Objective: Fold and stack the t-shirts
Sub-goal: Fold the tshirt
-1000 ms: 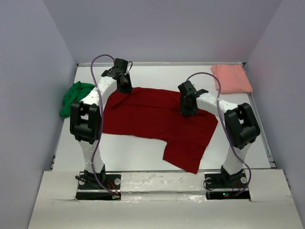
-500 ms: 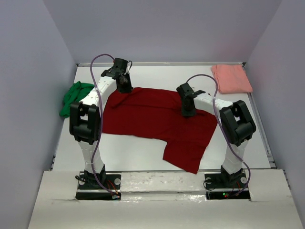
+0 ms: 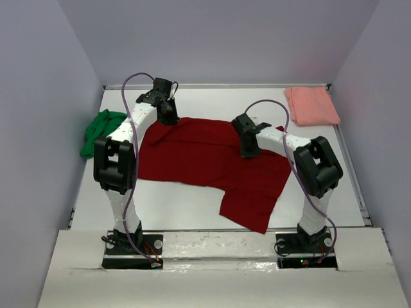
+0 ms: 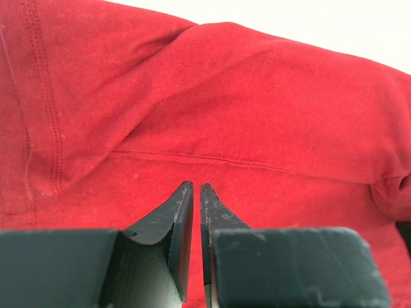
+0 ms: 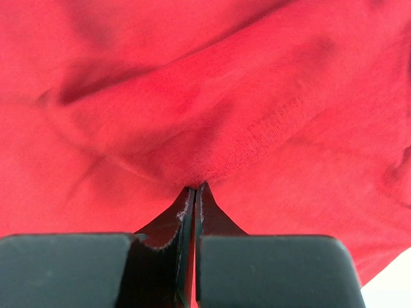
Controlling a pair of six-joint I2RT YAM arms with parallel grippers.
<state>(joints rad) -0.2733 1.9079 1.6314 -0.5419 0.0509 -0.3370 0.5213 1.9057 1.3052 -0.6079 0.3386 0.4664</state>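
Dark red shirt point(image 3: 212, 163) lies spread and rumpled on the desk point(image 3: 186, 208), with the green shirt point(image 3: 101, 131) bunched to its left and the pink shirt point(image 3: 311, 106) in the far right corner. Your right gripper point(image 5: 194, 187) has its jaws clamped on a pucker of red cloth. The left gripper point(image 4: 196, 186) shows jaws almost together above the shirt's far edge; they hold no cloth. If you lift now, that tip-only pinch may slip, or one side may rise alone and bunch the shirt

A dark red shirt point(image 3: 212, 163) lies spread across the white worktop point(image 3: 180, 205). The left gripper point(image 3: 168, 115) hovers above its far left part and the right gripper point(image 3: 249, 149) meets its far right part. A crumpled green shirt point(image 3: 101, 130) lies left, and a salmon pink shirt point(image 3: 311, 105) far right.
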